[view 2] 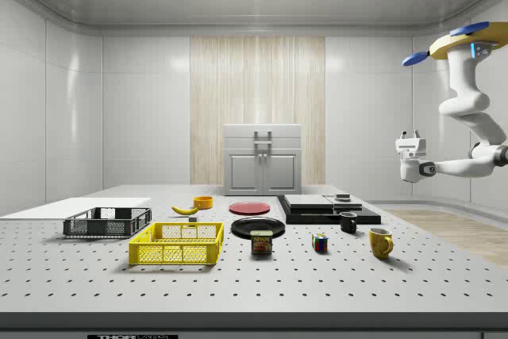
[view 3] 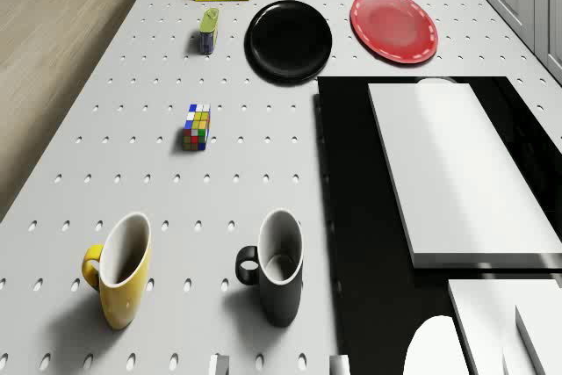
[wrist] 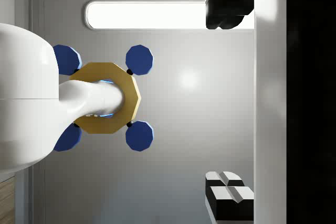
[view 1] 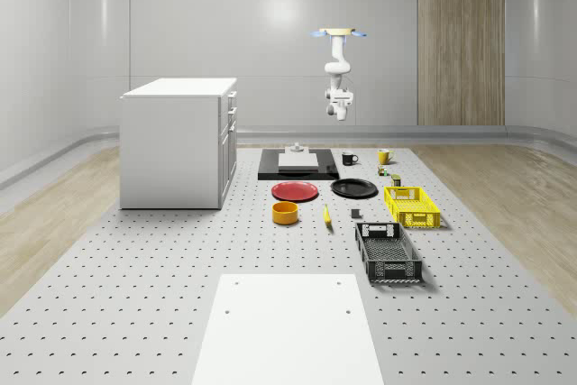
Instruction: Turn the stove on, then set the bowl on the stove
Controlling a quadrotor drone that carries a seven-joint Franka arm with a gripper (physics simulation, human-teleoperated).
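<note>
One gap decides the move: the flat black stove [view 1: 298,165] lies well below the hovering drone's [view 1: 339,34] white hand [view 1: 340,113], whose fingers stand apart; the round orange bowl [view 1: 285,213] sits on the tabletop [view 1: 135,259] beyond the stove's near edge

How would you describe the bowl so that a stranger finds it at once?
Start at the white cabinet on the perforated table. Before it lies a flat red plate, and just nearer the whole-scene camera stands the orange round bowl. Unlike the plates, it has upright walls.
</note>
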